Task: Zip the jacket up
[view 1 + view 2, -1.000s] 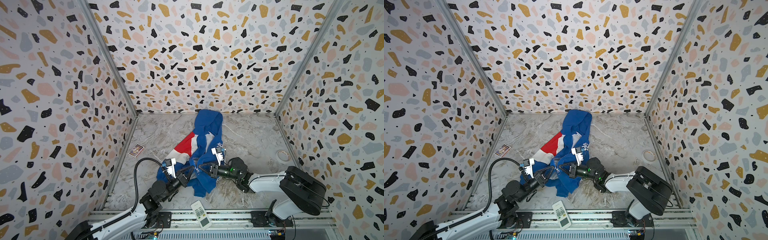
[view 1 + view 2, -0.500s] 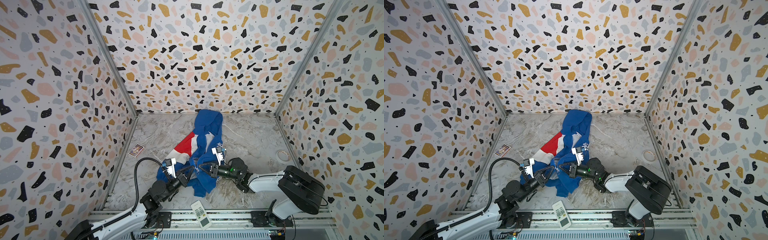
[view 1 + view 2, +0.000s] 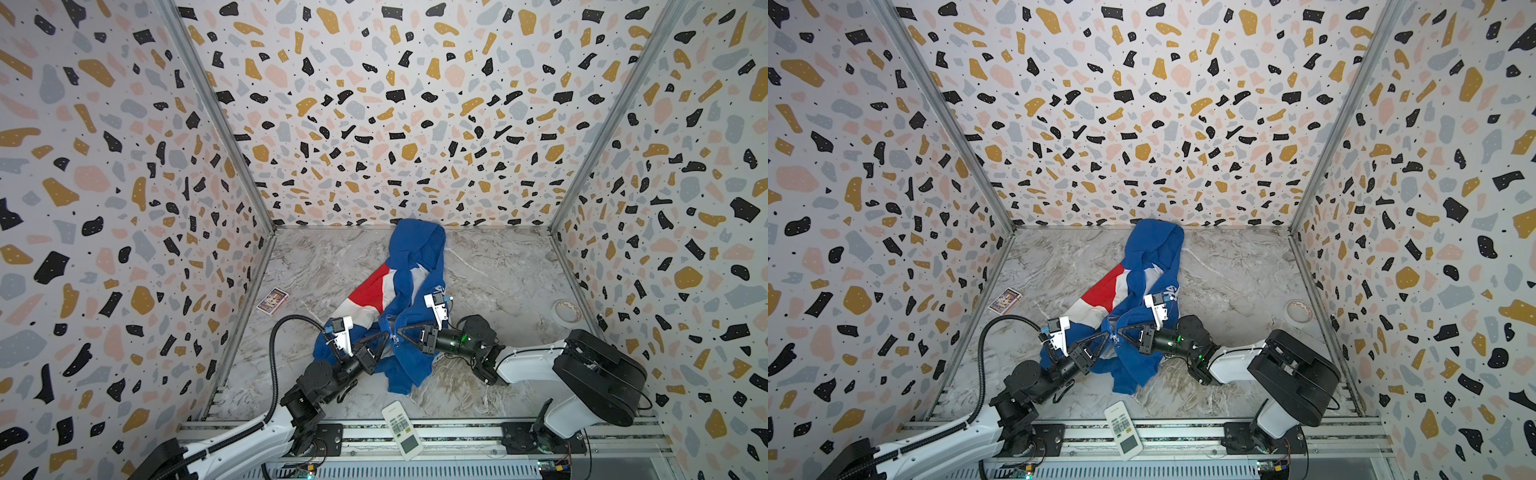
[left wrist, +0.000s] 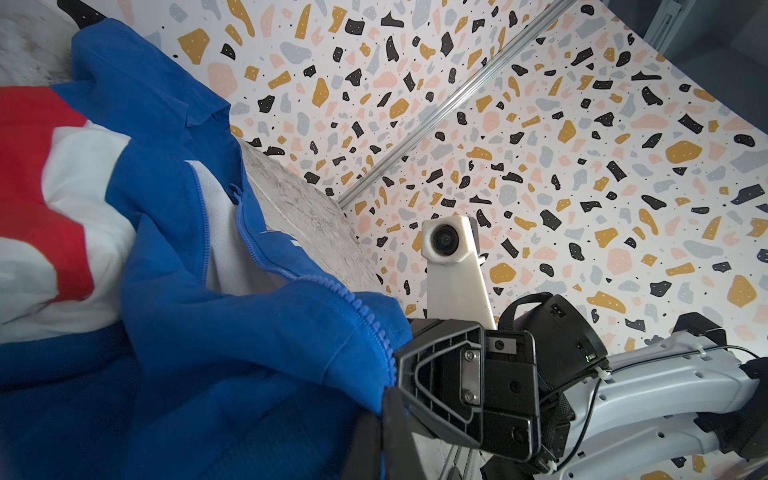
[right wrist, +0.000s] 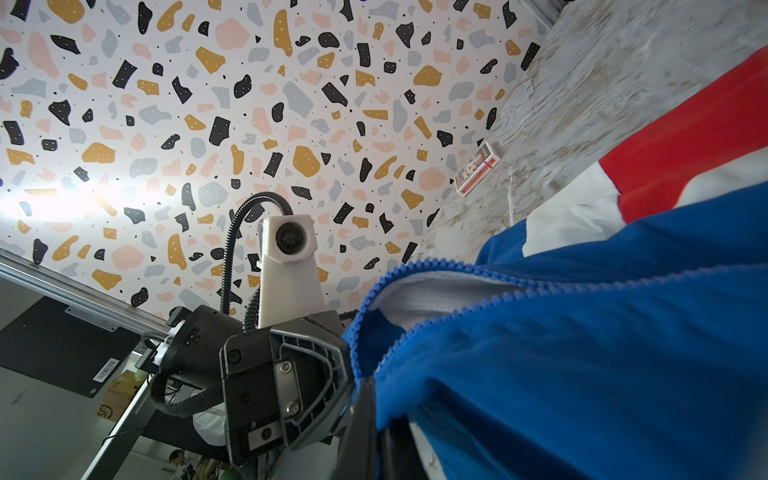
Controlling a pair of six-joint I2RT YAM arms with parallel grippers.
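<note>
Watching the jacket (image 3: 415, 249) sprawling across the middle of the marble table (image 3: 498, 266), hood pointing at the back wall, hem trailing toward the arm bases. Pinching it from both sides, low on the front. Clamping the left gripper (image 3: 385, 334) shut on the blue edge on its own side of the opening, and the right gripper (image 3: 400, 330) shut on the facing edge, tips almost nose to nose. Showing the same in both top views.

Following the zipper (image 4: 365, 318) in the left wrist view: starting right at the pinch and running up the chest toward the hood, the two rows of teeth standing apart with white lining (image 5: 436, 291) showing between them. Not making out the slider for certain, too small and crowded at the fingertips.

Reaching in low and close to level with both arms, the left coming up from the near-left corner, the right folding in from the right, wrist cameras tipped sideways. Calling neither arm nearer, with both sitting at the bottom end of the track. Judging the coming move as hinging on mating those two bottom ends, then drawing away along that line toward the hood.
</note>
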